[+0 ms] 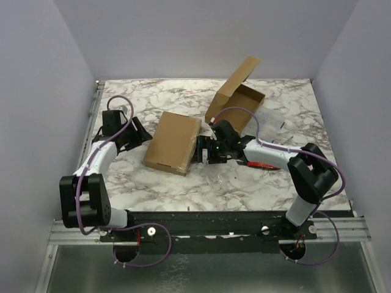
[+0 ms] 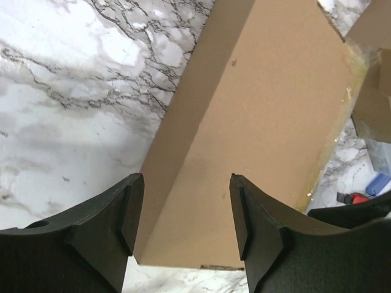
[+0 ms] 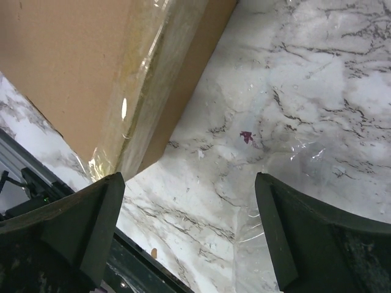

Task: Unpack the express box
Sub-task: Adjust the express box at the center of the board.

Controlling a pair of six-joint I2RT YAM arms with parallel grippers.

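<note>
The left fingers are partly spread and hold nothing. They point at the flat brown box, whose near corner lies just ahead of the gap between them; I cannot tell whether they touch it. The box lies closed on the counter between the two arms, its long axis running away from the robot and leaning a little right at the far end. The right fingers are spread wide and empty over bare counter, just beside the box's taped right long edge. That arm looks the better placed to work the tape, with the left steadying the other side. Behind stands an open box, flap up.
</note>
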